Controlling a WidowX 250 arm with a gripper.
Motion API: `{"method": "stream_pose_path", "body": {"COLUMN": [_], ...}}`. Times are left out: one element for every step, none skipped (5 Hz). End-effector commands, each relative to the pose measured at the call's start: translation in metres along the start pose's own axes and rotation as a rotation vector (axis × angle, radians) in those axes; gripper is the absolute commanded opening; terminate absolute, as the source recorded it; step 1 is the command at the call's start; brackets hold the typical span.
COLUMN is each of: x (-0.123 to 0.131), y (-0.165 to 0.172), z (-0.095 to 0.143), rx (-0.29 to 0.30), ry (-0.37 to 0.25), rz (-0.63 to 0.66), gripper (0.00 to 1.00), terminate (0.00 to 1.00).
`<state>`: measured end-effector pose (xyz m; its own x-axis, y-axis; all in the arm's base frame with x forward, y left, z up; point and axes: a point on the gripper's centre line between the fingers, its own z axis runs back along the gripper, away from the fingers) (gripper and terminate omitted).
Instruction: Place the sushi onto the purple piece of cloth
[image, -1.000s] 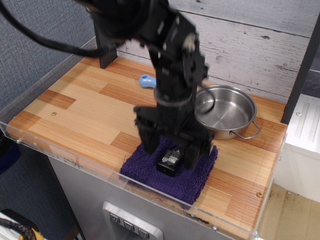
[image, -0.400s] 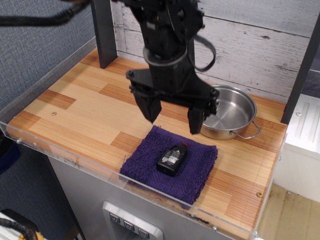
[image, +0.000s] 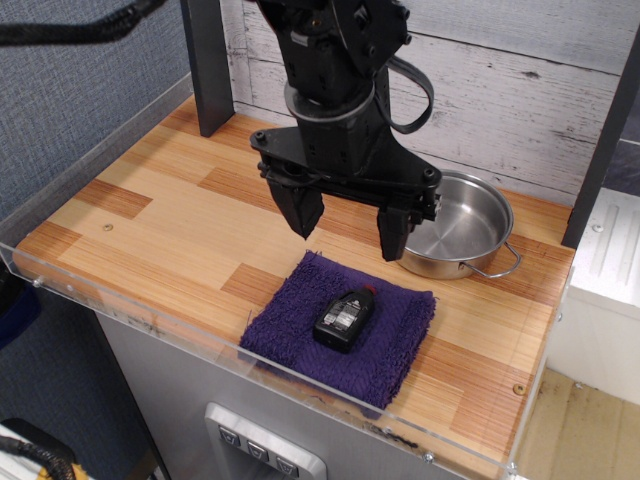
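Now the sushi (image: 344, 319) lies on the purple terry cloth (image: 342, 338) on the tabletop (image: 160, 225); the hand (image: 348, 228) hangs above it, released, jaws spread, empty.

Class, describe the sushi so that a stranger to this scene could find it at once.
Start at the wooden table and find the purple cloth at its front edge, near the steel pan. The sushi lies on the cloth: a small black block with a grey-white patch on top and a reddish end.

Pan (image: 470, 225) rim (left part) behind end effector (image: 350, 225)
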<state>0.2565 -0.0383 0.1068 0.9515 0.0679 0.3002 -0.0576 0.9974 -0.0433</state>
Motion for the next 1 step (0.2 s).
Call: {"method": "stream_pose_path", "body": {"x": [0.0042], "y": [-0.0021], "z": [0.0112], "rx": [-0.009], "ry": [-0.042], "rz": [-0.004], "gripper": [1.00], "terminate": [1.00]}}
